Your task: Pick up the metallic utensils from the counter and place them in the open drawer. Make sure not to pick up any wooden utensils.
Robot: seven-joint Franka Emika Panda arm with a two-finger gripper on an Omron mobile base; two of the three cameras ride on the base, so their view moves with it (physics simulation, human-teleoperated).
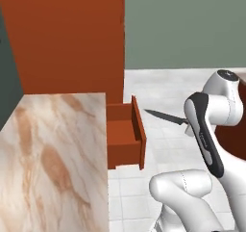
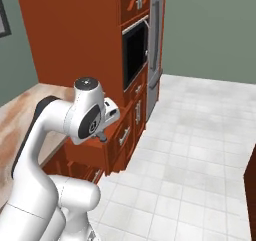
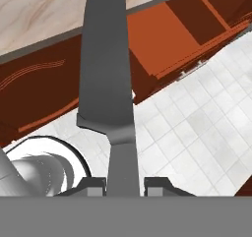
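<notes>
A slim knife [image 1: 162, 116] with a grey blade hangs in the air to the right of the open drawer [image 1: 126, 135], its tip pointing at the drawer. My gripper [image 3: 123, 186] is shut on the knife's handle. In the hand view the blade [image 3: 106, 59] runs straight up from the fingertips [image 3: 96, 185] and reaches over the drawer's red-brown inside [image 3: 157, 34] toward the marble counter [image 3: 44, 10]. The drawer stands pulled out from the side of the counter [image 1: 53, 149]. In the left base view my forearm hides the gripper itself.
A tall red-brown cabinet [image 1: 72, 33] rises behind the counter. A wall oven [image 2: 134, 55] and a steel fridge [image 2: 156, 35] stand farther along. White floor tiles [image 1: 163, 86] spread to the right of the drawer. A dark red-brown unit [image 1: 236, 139] sits at the right edge.
</notes>
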